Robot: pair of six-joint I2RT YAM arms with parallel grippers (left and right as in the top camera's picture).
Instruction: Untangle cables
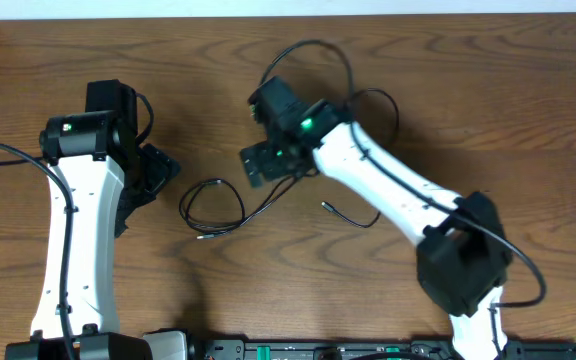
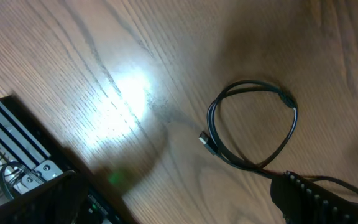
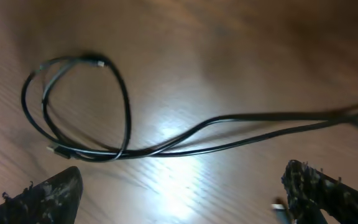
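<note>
Left fingers [image 2: 309, 198] and right fingers [image 3: 331, 186] spread wide, empty; cables [image 3: 128, 112] lie looped on tabletop [image 1: 468, 100] between arms.

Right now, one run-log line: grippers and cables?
left gripper: open, empty | right gripper: open, empty, near cables | cables: loose loop lying on table, not held

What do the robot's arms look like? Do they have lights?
Both the left arm and right arm are white tubes with chunky black joints, each with a tiny green light. Black wires loop along them. The left tool and right tool are black with bumpy fingers.
</note>
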